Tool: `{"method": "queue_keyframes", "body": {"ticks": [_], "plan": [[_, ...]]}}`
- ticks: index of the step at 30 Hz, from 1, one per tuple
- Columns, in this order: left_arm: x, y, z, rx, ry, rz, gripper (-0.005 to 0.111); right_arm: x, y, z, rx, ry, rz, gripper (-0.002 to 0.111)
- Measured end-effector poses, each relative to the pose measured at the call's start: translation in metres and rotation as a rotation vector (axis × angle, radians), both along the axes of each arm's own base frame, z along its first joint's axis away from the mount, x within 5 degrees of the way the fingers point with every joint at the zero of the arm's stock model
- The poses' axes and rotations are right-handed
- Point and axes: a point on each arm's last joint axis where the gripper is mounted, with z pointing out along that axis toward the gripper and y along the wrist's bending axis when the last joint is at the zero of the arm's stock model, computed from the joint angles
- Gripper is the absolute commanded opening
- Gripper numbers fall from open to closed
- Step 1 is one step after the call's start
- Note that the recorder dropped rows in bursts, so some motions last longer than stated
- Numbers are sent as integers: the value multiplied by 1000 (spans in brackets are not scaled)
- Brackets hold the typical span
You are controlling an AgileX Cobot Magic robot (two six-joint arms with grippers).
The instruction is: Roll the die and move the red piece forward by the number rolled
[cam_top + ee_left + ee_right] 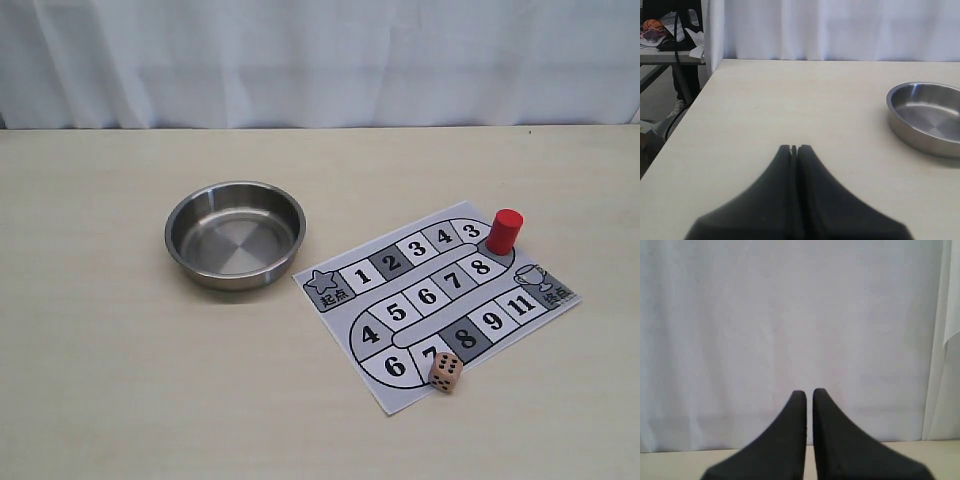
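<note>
Die [446, 372] at square 7 of board [397, 312], red piece [505, 231] upright beside square 3, bowl [185, 255] left of board, presumably to catch rolls; left end effector [794, 148] and right end effector [809, 392] closed, empty.

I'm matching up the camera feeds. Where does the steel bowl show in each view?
Exterior view: steel bowl left of centre, beside the game board.
Left wrist view: at the right edge, partly cut off.
Right wrist view: not in it.
Shared landmark: the white curtain.

Pale die [445, 372] sits at the board's [415, 335] near edge by 7; red piece [504, 231] stands upright beside 3.
</note>
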Motion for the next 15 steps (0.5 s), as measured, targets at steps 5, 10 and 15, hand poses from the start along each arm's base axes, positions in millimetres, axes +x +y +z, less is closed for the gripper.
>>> {"method": "queue_keyframes", "body": {"ticks": [5,10,15], "plan": [[0,0,0,0,0,0,0,20,0,-34,0,-2,-6,4],[0,0,0,0,0,0,0,36,-1,-79,-4,80,-9,4],[0,0,0,0,0,0,0,44,-1,-120,-5,211,-8,4]]}}
